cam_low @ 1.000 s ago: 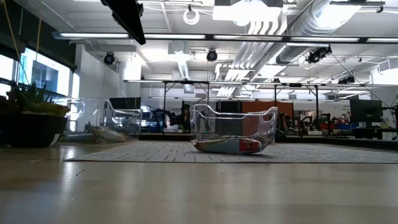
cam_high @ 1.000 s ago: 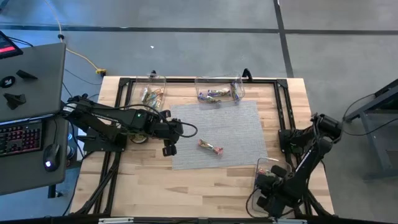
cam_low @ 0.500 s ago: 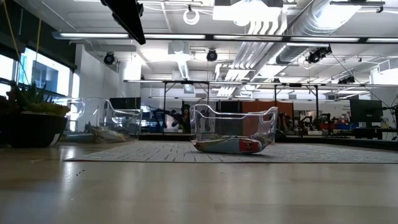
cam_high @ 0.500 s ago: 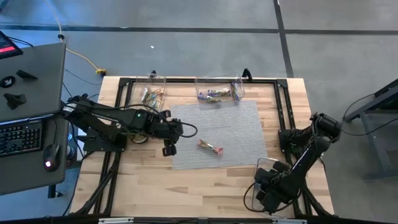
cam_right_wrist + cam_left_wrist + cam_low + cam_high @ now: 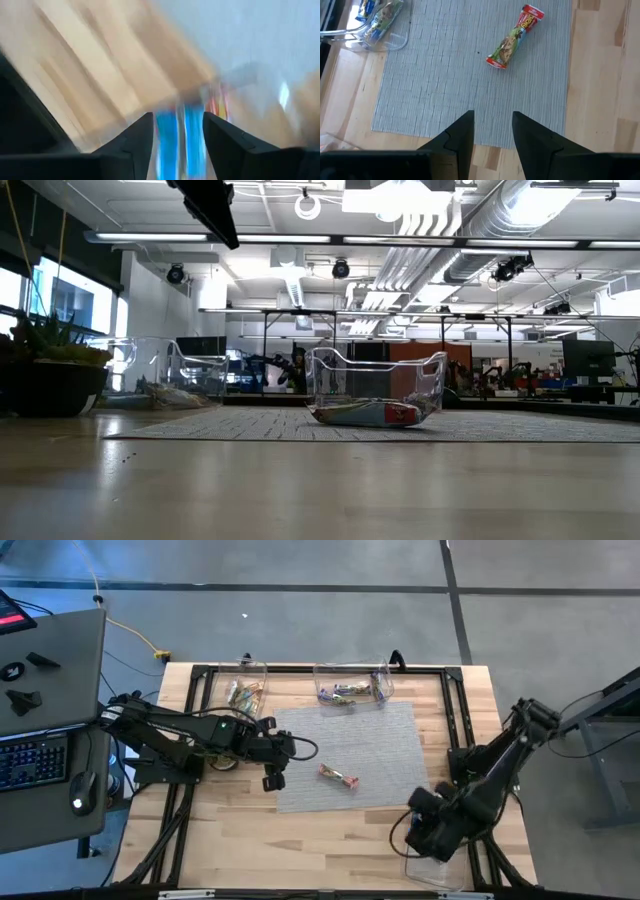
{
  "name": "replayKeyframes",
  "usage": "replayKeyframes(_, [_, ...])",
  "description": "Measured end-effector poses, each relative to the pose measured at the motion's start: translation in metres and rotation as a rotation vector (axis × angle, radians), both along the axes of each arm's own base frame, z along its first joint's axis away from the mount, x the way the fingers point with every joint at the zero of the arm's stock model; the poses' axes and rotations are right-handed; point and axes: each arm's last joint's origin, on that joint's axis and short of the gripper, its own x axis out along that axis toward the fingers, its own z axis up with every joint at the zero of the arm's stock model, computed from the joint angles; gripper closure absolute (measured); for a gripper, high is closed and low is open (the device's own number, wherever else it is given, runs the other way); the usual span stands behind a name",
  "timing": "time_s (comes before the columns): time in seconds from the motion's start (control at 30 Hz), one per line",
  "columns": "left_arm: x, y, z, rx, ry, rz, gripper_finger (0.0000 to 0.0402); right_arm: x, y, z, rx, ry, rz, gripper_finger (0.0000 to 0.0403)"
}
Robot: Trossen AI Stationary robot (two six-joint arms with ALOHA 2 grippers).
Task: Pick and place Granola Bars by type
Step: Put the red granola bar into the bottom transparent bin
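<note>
The grey mat (image 5: 350, 755) lies in the middle of the bench (image 5: 240, 840) and serves as the landmark here. The left arm reaches in low and nearly level from the bench's left side, its gripper (image 5: 272, 773) hovering over the mat's left edge. In the left wrist view its 2 fingers (image 5: 461, 134) stand apart with only mat between them, holding nothing.

1 granola bar (image 5: 339, 777) in a red and green wrapper lies loose on the mat, just right of the left gripper and clear of it; the left wrist view shows it (image 5: 514, 36) lying at a slant.

The right arm is folded down steeply beyond the mat's near right corner, its gripper (image 5: 428, 830) low over a clear bin (image 5: 440, 873) at the bench's near edge. The right wrist view is smeared, yet its fingers (image 5: 140, 140) show parted, with blue wrappers (image 5: 180, 137) seen blurred between them; whether they touch cannot be told.

Behind the mat's far edge stand 2 more clear bins, 1 (image 5: 352, 686) holding purple and silver bars and 1 (image 5: 243, 690) at the far left corner holding brownish bars.
</note>
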Motion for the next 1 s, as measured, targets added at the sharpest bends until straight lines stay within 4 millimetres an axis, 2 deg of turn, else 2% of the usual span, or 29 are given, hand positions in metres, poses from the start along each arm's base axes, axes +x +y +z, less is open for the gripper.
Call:
replayKeyframes(0.13, [0.0, 0.0, 0.0, 0.001, 0.001, 0.001, 0.0275, 0.007, -0.012, 0.023, -0.198, -0.347, 0.066, 0.0253])
replayKeyframes(0.23, [0.0, 0.0, 0.0, 0.001, 0.003, 0.0, 0.0275, 0.018, -0.014, 0.033, -0.379, -0.534, 0.147, 0.0252])
replayKeyframes(0.37, [0.0, 0.0, 0.0, -0.002, 0.004, -0.001, 0.0275, 0.038, -0.016, 0.038, -0.573, -0.638, 0.219, 0.0253])
replayKeyframes(0.53, [0.0, 0.0, 0.0, -0.004, 0.005, -0.003, 0.0275, 0.068, -0.033, 0.033, -0.59, -0.66, 0.275, 0.0258])
replayKeyframes(0.73, [0.0, 0.0, 0.0, -0.004, 0.005, -0.002, 0.0275, 0.095, -0.066, 0.004, -0.557, -0.713, 0.285, 0.0254])
replayKeyframes(0.87, [-0.001, 0.0, 0.0, -0.003, 0.009, -0.003, 0.0275, 0.099, -0.092, -0.028, -0.546, -0.699, 0.265, 0.0242])
replayKeyframes(1.0, [-0.001, 0.0, -0.001, 0.007, 0.016, -0.02, 0.0275, 0.092, -0.115, -0.063, -0.503, -0.705, 0.219, 0.0224])
